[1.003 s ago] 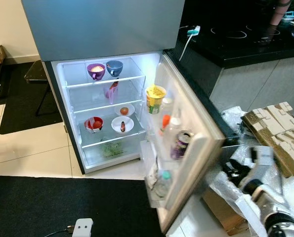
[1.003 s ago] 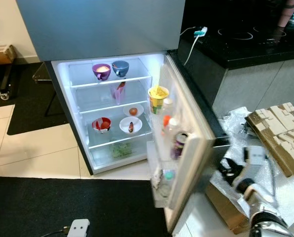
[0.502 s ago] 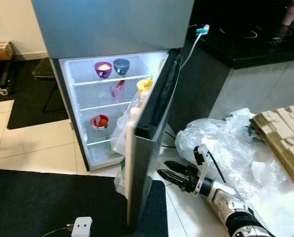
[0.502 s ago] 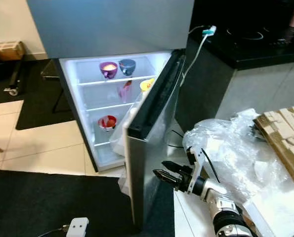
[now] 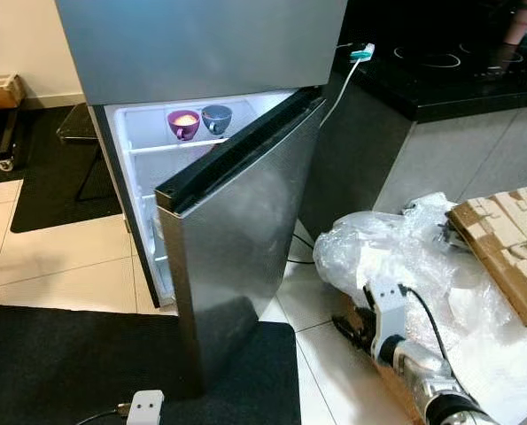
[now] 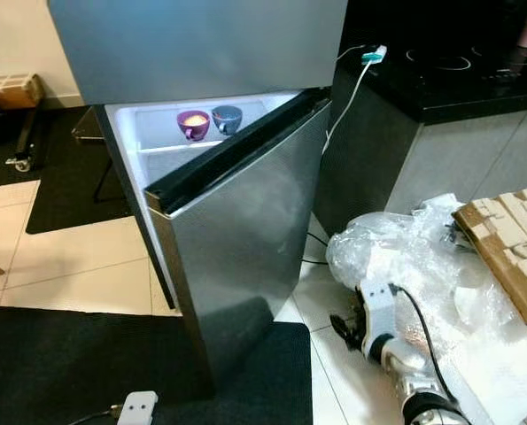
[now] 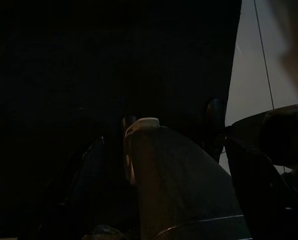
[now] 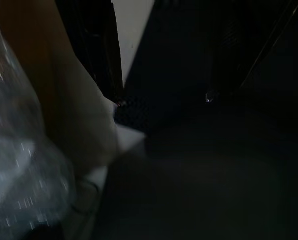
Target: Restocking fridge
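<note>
The grey fridge's lower door [image 5: 245, 230] stands about half shut, and it hides most of the lit shelves. A purple bowl [image 5: 183, 122] and a blue bowl [image 5: 216, 117] still show on the top shelf behind the door's upper edge. My right gripper [image 5: 347, 324] hangs low over the tiled floor, to the right of the door and apart from it, with nothing seen in it. My left arm hangs idle; its wrist view is very dark.
Crumpled clear plastic wrap [image 5: 396, 248] and a brown moulded packing piece [image 5: 502, 239] lie on a cardboard box at the right. A black counter [image 5: 440, 84] with a dangling white cable [image 5: 338, 84] stands beside the fridge. A black mat [image 5: 68, 363] lies before it.
The fridge door has swung from wide open to about half shut, covering the door bins and lower shelves. My right gripper has drawn back from the door and dropped lower.
</note>
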{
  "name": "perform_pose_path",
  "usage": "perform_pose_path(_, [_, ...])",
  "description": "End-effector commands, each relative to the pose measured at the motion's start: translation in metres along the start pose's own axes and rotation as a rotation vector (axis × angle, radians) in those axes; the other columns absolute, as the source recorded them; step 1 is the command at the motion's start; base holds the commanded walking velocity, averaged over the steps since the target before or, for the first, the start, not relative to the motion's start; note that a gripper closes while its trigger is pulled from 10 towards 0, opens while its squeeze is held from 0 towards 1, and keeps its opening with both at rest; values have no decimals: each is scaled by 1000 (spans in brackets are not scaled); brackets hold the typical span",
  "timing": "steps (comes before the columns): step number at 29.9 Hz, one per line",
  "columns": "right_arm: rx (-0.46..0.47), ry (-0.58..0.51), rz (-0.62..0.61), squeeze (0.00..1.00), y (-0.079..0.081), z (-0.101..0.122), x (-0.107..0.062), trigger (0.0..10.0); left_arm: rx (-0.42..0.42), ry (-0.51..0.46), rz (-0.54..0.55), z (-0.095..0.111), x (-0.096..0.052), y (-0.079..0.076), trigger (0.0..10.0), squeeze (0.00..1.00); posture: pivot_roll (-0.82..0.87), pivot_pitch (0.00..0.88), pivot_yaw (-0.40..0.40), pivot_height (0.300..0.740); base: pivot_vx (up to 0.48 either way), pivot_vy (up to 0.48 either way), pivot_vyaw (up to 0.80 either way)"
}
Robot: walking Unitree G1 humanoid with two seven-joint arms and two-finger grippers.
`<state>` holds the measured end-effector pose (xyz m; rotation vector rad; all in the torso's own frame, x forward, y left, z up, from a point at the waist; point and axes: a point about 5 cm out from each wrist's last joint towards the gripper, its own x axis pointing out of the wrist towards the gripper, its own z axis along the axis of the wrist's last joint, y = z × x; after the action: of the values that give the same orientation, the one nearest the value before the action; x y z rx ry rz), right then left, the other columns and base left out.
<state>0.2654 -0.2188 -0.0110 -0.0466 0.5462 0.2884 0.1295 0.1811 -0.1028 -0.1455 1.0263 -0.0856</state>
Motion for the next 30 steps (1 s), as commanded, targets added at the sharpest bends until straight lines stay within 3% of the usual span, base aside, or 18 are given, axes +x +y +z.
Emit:
perform_pose_path(1, [-7, 56, -22, 0, 1, -11, -1, 10000, -20, 39, 9, -11, -3, 1, 10000, 0, 51, 0, -55, 740, 0, 0, 0])
perform_pose_path(3, [23, 173, -78, 0, 0, -36, -9, 10000, -21, 38, 9, -10, -2, 1, 10000, 0, 52, 0, -57, 740, 0, 0, 0])
perform_pose_path(4, [23, 173, -78, 0, 0, -36, -9, 10000, -21, 38, 9, -10, -2, 1, 10000, 0, 52, 0, -57, 740, 0, 0, 0])
perform_pose_path(5, [44, 317, -150, 0, -2, -67, -24, 10000, -19, 38, 7, -10, -2, 0, 10000, 0, 58, 0, -59, 740, 0, 0, 0])
perform_pose_path(7, [71, 412, -186, 0, -2, -91, -39, 10000, -17, 37, 5, -9, -1, -1, 10000, 0, 56, 0, -57, 740, 0, 0, 0])
perform_pose_path(8, [71, 412, -186, 0, -2, -91, -39, 10000, -17, 37, 5, -9, -1, -1, 10000, 0, 56, 0, -57, 740, 0, 0, 0])
perform_pose_path(12, [105, 550, -246, 0, 2, -128, -65, 10000, -10, 37, 3, -8, -1, -2, 10000, 0, 56, 0, -57, 740, 0, 0, 0])
perform_pose_path(17, [130, 592, -274, 0, 5, -140, -75, 10000, -8, 36, 2, -8, -1, -1, 10000, 0, 56, 0, -57, 740, 0, 0, 0])
perform_pose_path(30, [150, 613, -266, 0, 11, -143, -74, 10000, 12, 35, -9, -6, -1, 0, 10000, 0, 44, 0, -41, 740, 0, 0, 764])
